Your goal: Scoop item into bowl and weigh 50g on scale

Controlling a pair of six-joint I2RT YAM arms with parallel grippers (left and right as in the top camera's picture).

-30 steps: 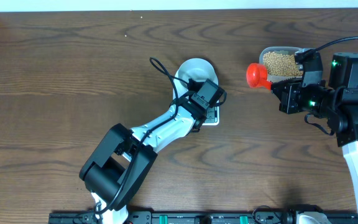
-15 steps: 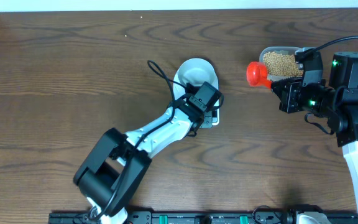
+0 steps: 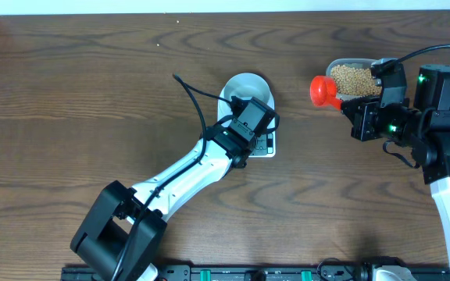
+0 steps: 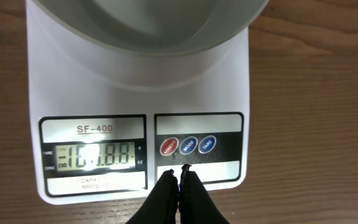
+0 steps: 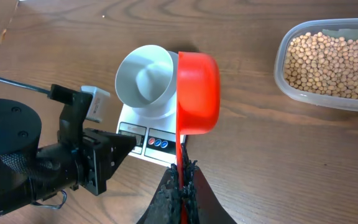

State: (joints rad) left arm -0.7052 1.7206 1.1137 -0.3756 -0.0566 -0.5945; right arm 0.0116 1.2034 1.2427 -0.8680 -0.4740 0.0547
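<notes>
Looking down the left wrist view, you are seeing the left gripper (image 4: 179, 173) with its fingers (image 4: 165, 193) pressed together and holding nothing. Their tips are sitting over the front strip of the scale (image 4: 135, 93), just below the row of round buttons (image 4: 188, 145); you cannot tell whether they are touching it. Beside the buttons the display (image 4: 96, 155) is glowing, its digits too muddled to read. Behind it, the bowl (image 4: 148, 25) is resting on the scale's platform.

In the right wrist view, the right gripper (image 5: 180, 169) is clamping its fingers on the thin handle of the red scoop (image 5: 197, 93). The scoop is rising from them with its cup turned on its side, in the air above the table (image 5: 260, 162). Beyond the scoop, the bowl is standing on the scale, and the left arm (image 5: 36, 162) is reaching in from that view's left. Farther off to the right, the beans (image 5: 331, 53) are lying in the clear tub (image 5: 279, 62), well apart from the bowl. From overhead, you are seeing the scoop hanging just beside the tub's end nearest the bowl.
</notes>
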